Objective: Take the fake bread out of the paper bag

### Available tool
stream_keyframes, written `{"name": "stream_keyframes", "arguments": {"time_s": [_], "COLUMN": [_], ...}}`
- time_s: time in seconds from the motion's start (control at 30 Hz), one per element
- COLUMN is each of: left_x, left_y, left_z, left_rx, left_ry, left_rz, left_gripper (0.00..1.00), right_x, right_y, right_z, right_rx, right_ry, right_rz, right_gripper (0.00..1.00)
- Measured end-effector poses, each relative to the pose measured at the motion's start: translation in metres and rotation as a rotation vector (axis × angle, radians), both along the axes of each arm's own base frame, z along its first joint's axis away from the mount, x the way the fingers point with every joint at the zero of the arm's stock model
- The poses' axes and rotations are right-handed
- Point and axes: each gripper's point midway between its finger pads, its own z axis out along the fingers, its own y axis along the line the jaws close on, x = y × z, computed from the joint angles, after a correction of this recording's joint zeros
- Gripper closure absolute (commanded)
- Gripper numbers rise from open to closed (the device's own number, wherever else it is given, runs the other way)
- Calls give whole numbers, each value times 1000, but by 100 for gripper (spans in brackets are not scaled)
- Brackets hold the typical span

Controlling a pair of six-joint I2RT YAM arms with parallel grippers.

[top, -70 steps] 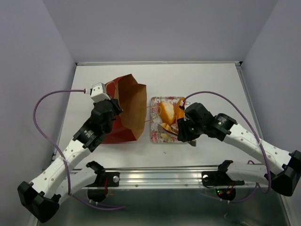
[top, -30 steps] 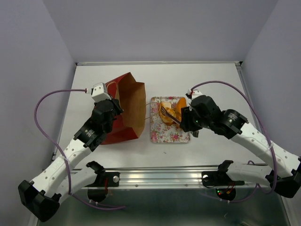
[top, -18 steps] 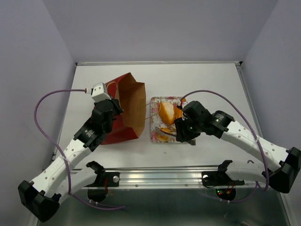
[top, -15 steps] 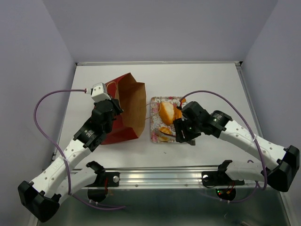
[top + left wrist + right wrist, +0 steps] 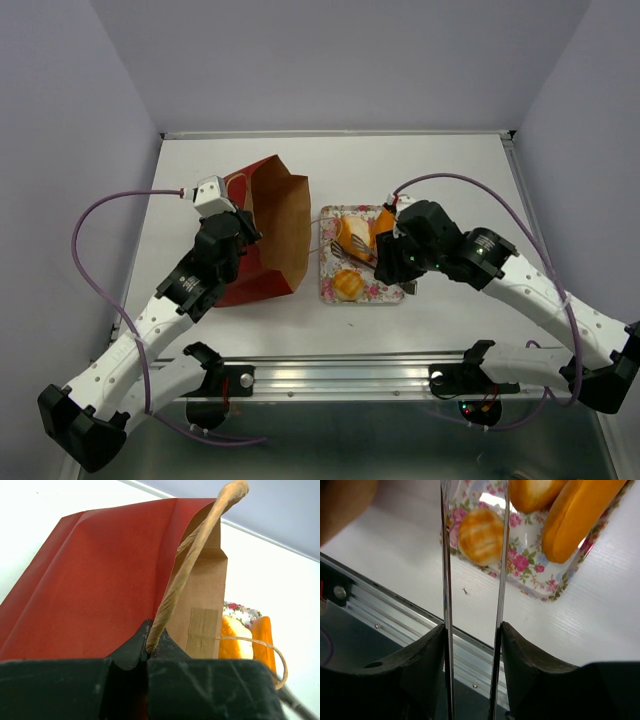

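Note:
The red paper bag [image 5: 270, 240] lies on its side with its brown mouth facing the floral tray [image 5: 388, 292]. My left gripper [image 5: 237, 216] is shut on the bag's cord handle [image 5: 192, 555], holding the mouth up; the bag's inside is visible. Pieces of fake bread lie on the tray: a round bun [image 5: 347, 285] at the front, another bun [image 5: 348, 235] and a long orange loaf [image 5: 380, 232] at the back. My right gripper [image 5: 396, 260] holds metal tongs [image 5: 445, 570]. The tong blades are spread, hovering above the back bun, with nothing between them.
The tray [image 5: 530, 575] sits just right of the bag's mouth. A metal rail [image 5: 330, 375] runs along the table's near edge. A purple cable [image 5: 100, 215] loops out to the left of the left arm.
The right gripper swung the tongs down to the tray's front, where a round bun now lies, then drew back up and to the right. The left gripper and bag stayed still.

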Motion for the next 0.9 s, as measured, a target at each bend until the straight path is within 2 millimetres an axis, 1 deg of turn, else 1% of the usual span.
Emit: {"name": "stream_keyframes", "arguments": {"time_s": [0.03,0.17,0.27,0.4,0.5,0.53,0.57,0.6,0.63,0.67,0.73,0.8,0.83,0.87,0.9], "left_x": [0,0,0,0,-1,-1,-1,-1,-1,-1,-1,-2,-2,-2,-2], "left_y": [0,0,0,0,-2,-3,-3,-4,-4,-5,-5,-6,-6,-6,-7], "left_z": [0,0,0,0,-1,-1,-1,-1,0,0,2,3,3,4,4], "left_rx": [1,2,2,5,8,9,9,12,13,14,17,20,21,21,21], "left_ry": [0,0,1,2,3,3,4,4,4,3,2,2,2,1,0], "left_rz": [0,-1,-1,-5,-18,-21,-25,-30,-33,-36,-43,-48,-50,-53,-54], "left_gripper": [100,100,100,100,100,100,100,100,100,100,100,100,100,100,100], "right_x": [4,15,21,29,35,37,38,38,39,38,38,41,44,47,49], "right_y": [1,-3,-8,-17,-21,-21,-19,-14,-11,-2,17,47,60,69,81], "right_z": [15,50,66,80,97,108,113,124,129,137,145,146,141,135,124], "right_rx": [24,63,64,48,57,75,87,120,135,167,211,253,262,260,259], "right_ry": [-36,-130,-178,-227,-275,-300,-311,-332,-341,-348,-343,-320,-301,-282,-254], "right_rz": [-9,-48,-82,-128,-158,-160,-154,-134,-121,-81,-7,98,137,160,195], "right_gripper": [46,44,45,46,47,47,48,48,48,49,50,50,50,50,50]}}
